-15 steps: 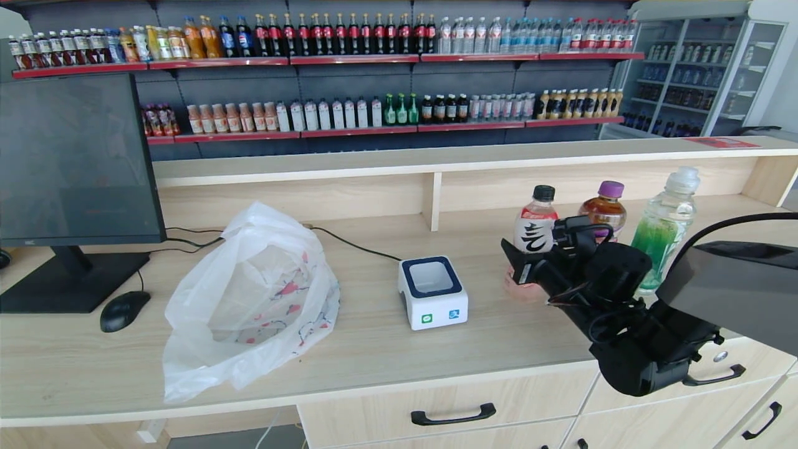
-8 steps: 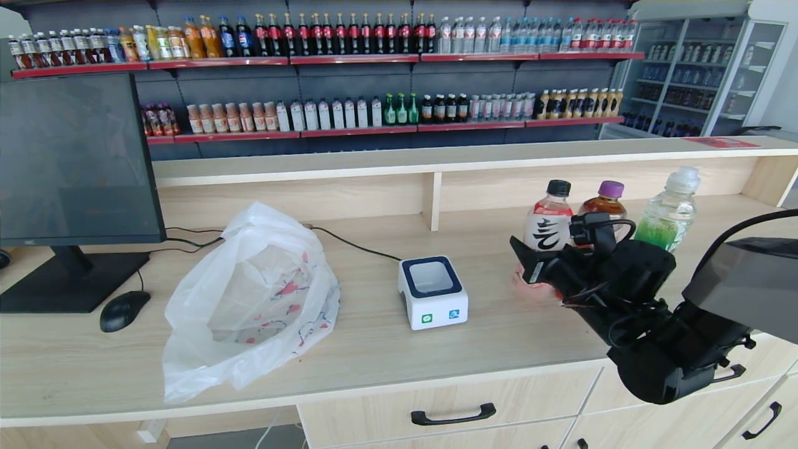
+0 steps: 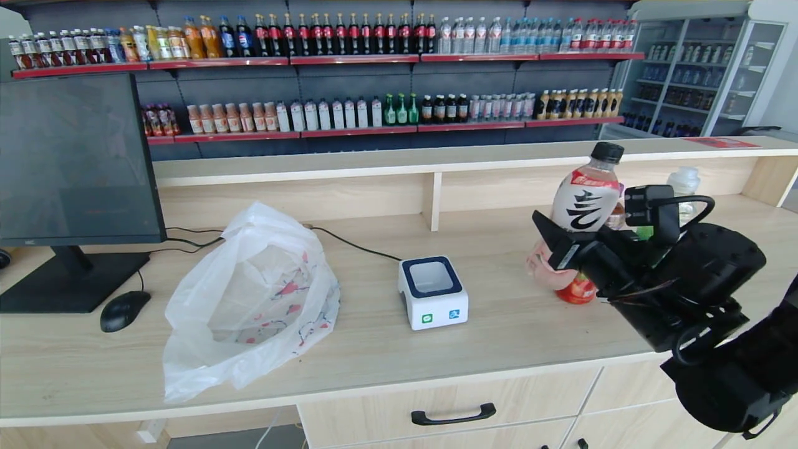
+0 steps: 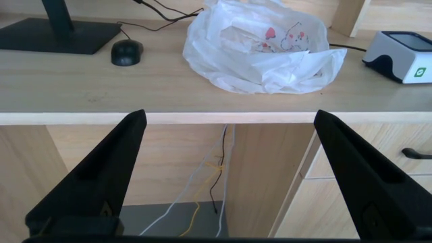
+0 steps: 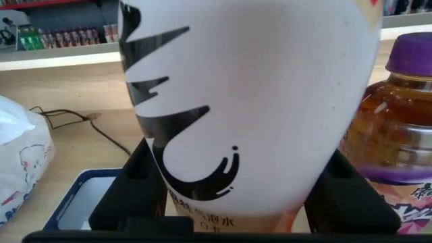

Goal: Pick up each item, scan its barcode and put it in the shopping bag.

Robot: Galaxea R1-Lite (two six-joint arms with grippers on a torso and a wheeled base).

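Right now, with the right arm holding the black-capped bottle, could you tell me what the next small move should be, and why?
Probably carry the bottle leftward, over the scanner. The right gripper is shut on it and holds it tilted above the counter. The scanner's window faces up to its left, and the shopping bag lies beyond, so scanning comes first.

wooden counter (image 3: 386, 355) | on it: shopping bag (image 3: 255, 293) | scanner (image 3: 432, 301) | monitor (image 3: 75, 156) | mouse (image 3: 123, 310) | purple-capped bottle (image 5: 395, 128)

Our right arm (image 3: 704, 280) comes in from the near right, wrist angled up and leftward, and our right gripper (image 3: 561, 252) has its fingers clamped around a tilted bottle (image 3: 583, 199). Our left gripper (image 4: 229, 118) hangs low on the near side, fingers spread wide.
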